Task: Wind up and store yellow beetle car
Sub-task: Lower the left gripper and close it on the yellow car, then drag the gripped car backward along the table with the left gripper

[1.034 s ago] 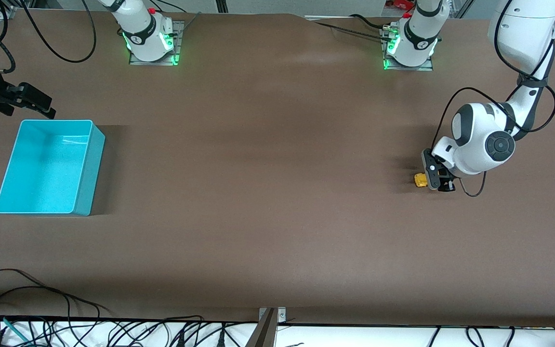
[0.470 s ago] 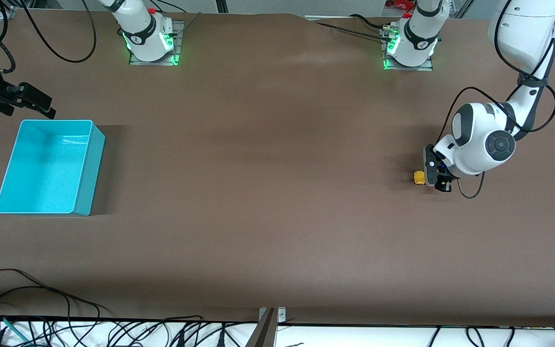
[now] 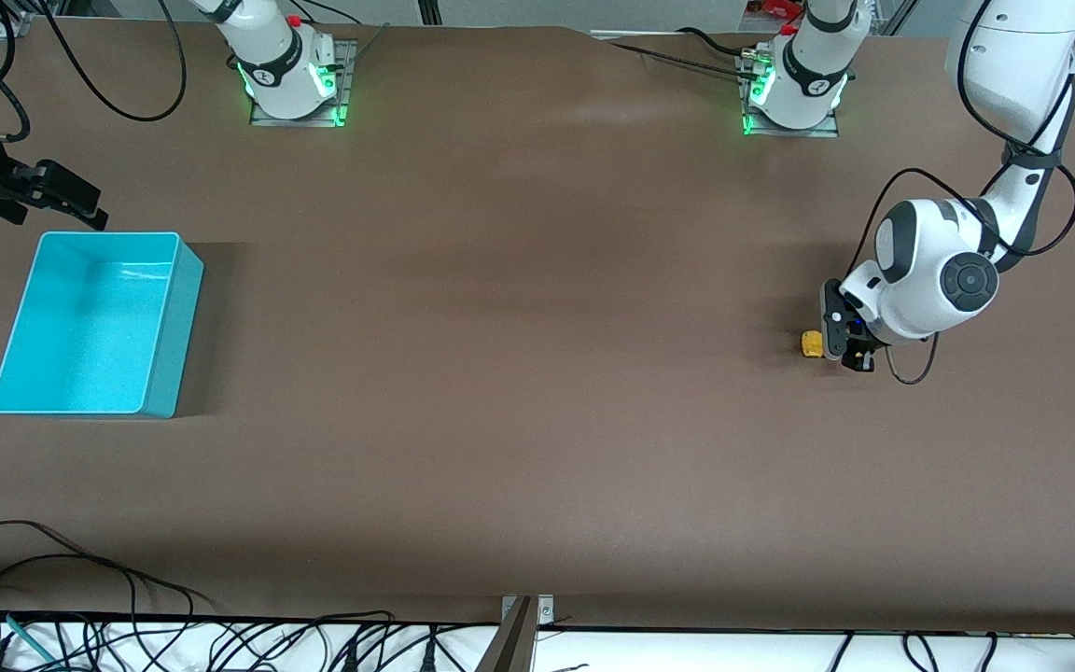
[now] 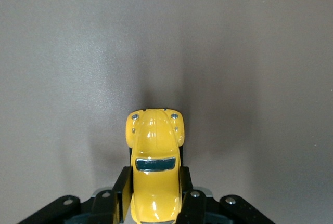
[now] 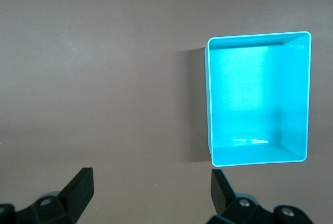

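The yellow beetle car [image 3: 811, 344] sits low at the table surface near the left arm's end, its nose pointing away from the wrist. My left gripper [image 3: 838, 347] is shut on it. In the left wrist view both black fingers [image 4: 123, 188] press the sides of the yellow beetle car [image 4: 154, 151] around its rear half, with the left gripper [image 4: 154, 190] centred on it. My right gripper [image 3: 66, 198] waits open at the right arm's end, above the table beside the bin. In the right wrist view the right gripper [image 5: 152, 185] has nothing between its fingers.
A turquoise bin [image 3: 90, 327] stands at the right arm's end, with nothing inside it; the turquoise bin [image 5: 244, 99] also shows in the right wrist view. Cables [image 3: 80, 597] lie along the table edge nearest the front camera.
The left gripper closed onto the car and turned slightly, nudging the car a little toward the robots' bases. The right arm has not moved.
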You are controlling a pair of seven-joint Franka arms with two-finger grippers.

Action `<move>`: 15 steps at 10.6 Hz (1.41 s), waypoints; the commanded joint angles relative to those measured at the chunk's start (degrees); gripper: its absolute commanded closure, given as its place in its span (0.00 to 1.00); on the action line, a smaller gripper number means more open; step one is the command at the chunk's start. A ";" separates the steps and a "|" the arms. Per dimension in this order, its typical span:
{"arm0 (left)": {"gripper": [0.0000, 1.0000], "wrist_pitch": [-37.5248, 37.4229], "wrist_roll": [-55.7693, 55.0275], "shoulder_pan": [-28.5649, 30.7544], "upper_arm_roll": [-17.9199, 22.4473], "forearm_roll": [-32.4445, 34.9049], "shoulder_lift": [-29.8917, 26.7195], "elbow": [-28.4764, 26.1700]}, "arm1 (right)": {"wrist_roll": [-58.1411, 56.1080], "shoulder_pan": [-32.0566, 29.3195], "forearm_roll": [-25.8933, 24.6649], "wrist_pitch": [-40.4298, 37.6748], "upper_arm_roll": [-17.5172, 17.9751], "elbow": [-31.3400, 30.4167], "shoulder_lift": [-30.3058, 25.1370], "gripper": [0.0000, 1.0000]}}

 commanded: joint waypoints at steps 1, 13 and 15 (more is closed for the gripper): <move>0.96 3.14 4.89 1.61 0.10 0.06 2.62 0.36 | 0.40 0.10 -0.67 -0.74 0.09 0.91 -0.11 0.00; 1.00 4.02 18.94 9.44 3.78 -0.46 6.75 4.05 | 0.40 0.10 -0.67 -0.74 0.09 0.91 -0.11 0.00; 1.00 4.37 19.05 9.53 4.84 -1.87 7.19 4.13 | 0.40 0.10 -0.67 -0.74 0.09 0.82 -0.11 0.00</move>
